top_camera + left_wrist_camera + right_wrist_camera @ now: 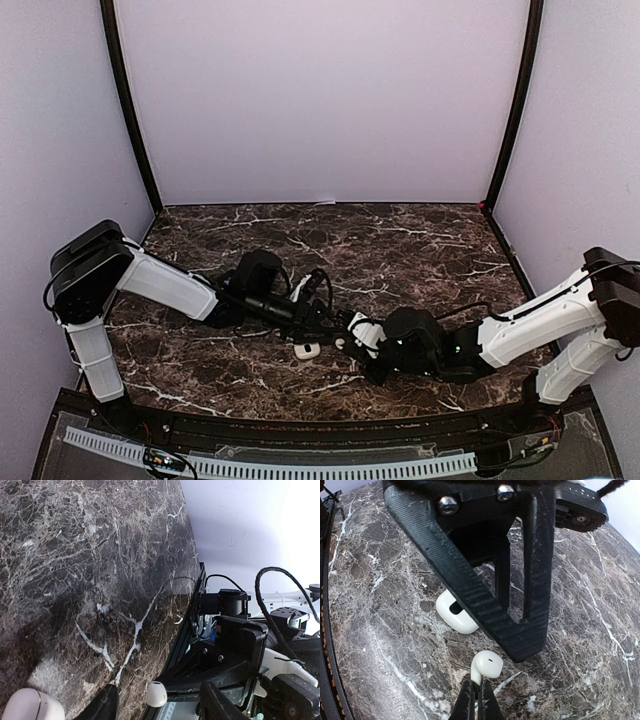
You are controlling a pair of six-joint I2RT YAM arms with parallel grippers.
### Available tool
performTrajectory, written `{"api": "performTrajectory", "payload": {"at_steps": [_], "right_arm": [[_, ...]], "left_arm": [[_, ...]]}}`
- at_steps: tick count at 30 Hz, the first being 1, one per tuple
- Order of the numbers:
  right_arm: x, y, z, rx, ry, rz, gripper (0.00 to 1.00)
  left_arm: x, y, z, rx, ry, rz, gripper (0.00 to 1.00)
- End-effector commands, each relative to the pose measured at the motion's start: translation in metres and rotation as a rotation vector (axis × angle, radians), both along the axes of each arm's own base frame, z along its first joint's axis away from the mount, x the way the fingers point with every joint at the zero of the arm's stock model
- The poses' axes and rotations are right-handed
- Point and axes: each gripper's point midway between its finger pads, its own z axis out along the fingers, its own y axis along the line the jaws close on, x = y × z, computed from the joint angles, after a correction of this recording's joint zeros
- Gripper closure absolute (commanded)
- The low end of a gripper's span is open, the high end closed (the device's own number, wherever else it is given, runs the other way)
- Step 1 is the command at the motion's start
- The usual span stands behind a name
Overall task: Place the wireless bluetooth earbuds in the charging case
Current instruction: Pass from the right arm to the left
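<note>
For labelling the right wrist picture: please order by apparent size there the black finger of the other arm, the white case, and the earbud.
1. Black finger of the left gripper: by far largest, though close to the camera.
2. White case, partly hidden behind that finger.
3. Earbud: only slightly smaller than the case's visible part.

Two robot arms: one left arm (170,285); one right arm (530,325); two grippers: one left gripper (160,712); one right gripper (476,695); one little white earbud (487,664) to be seen; one white charging case (454,612); one dark marble table (400,240).
</note>
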Motion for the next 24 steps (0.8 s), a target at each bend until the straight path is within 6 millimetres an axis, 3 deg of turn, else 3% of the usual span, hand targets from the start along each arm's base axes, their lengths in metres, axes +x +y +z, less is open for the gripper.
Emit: {"api": "performTrajectory", "payload": {"at_steps": [1, 6, 17, 24], "right_arm": [[0.003, 0.008, 0.017, 0.046, -0.056, -0.001, 1.0], [0.005, 0.009, 0.021, 0.057, -0.074, -0.002, 1.0], [0.005, 0.013, 0.022, 0.055, -0.086, 0.01, 1.0], [0.004, 0.014, 0.021, 0.058, -0.081, 0.023, 1.0]], "left_arm": [[-0.001, -0.009, 0.02, -0.064, 0.007, -0.027, 0.41], [-0.009, -0.007, 0.012, -0.051, 0.06, -0.052, 0.41], [-0.015, -0.007, 0.01, -0.066, 0.096, -0.078, 0.63], [-0.015, -0.007, 0.009, -0.066, 0.1, -0.08, 0.69]]}}
